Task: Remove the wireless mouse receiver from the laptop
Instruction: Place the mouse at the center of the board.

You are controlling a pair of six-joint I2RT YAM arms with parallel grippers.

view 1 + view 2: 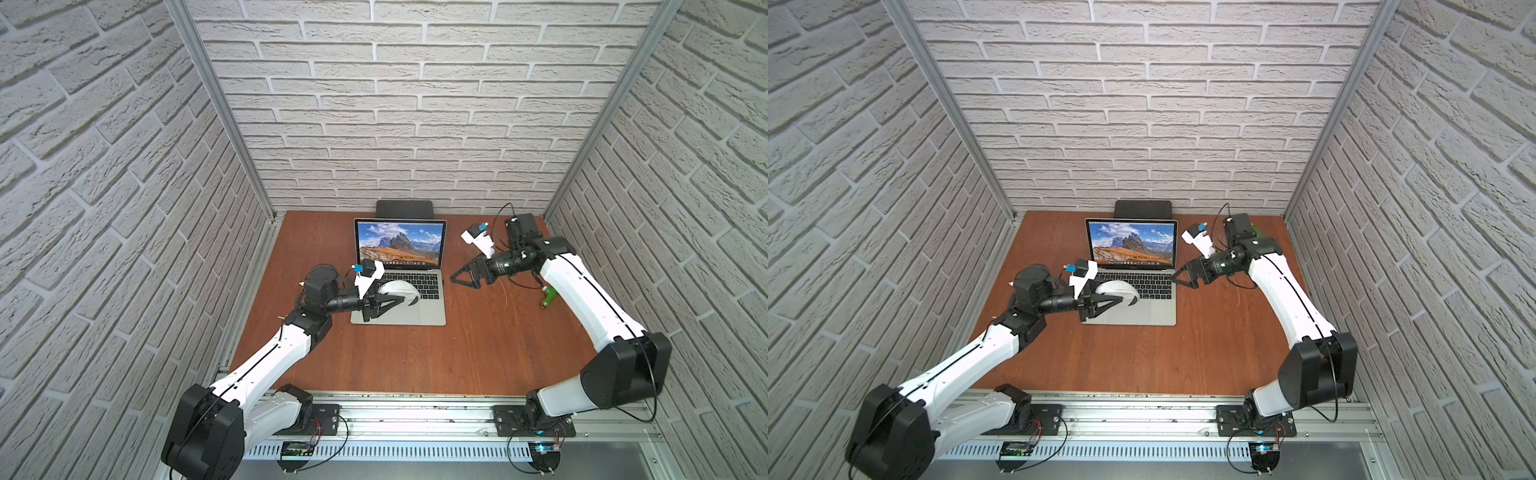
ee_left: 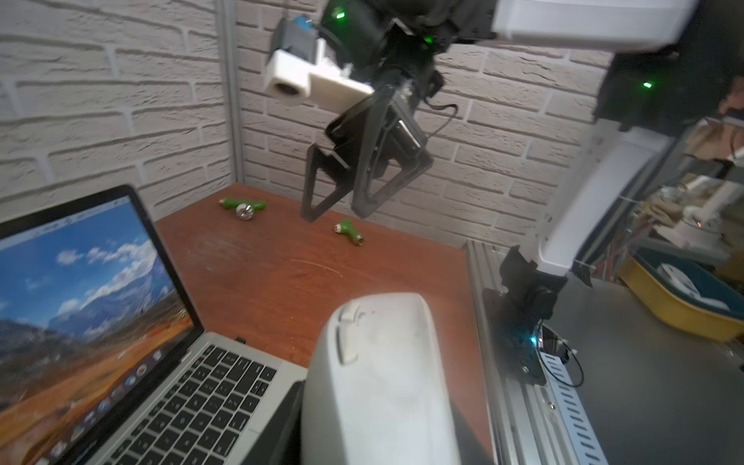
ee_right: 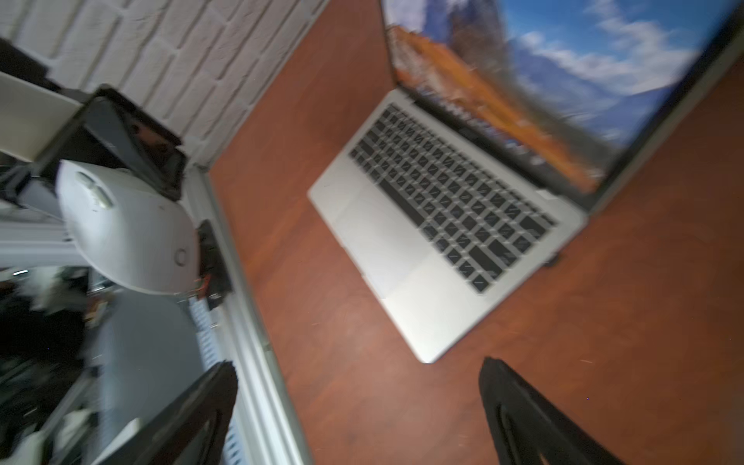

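The silver laptop (image 1: 432,311) (image 1: 1158,311) stands open mid-table, a mountain picture on its screen. The wireless mouse receiver (image 2: 240,340) (image 3: 553,259) is a tiny dark-looking stub sticking out of the laptop's right side near the hinge. My left gripper (image 1: 410,297) (image 1: 1133,297) hovers in front of the laptop's screen, shut on the light-grey mouse (image 1: 399,288) (image 2: 382,382) (image 3: 129,233). My right gripper (image 1: 461,279) (image 1: 1183,279) (image 2: 336,215) (image 3: 358,364) hangs open and empty just right of the laptop, well above the table, fingertips toward the laptop's right edge.
Green pipe fittings (image 1: 548,297) (image 2: 243,207) (image 2: 348,232) lie on the table's right side, under and behind the right arm. A flat dark pad (image 1: 405,208) leans at the back wall behind the screen. Brick walls close three sides; a metal rail (image 1: 415,409) runs along the front.
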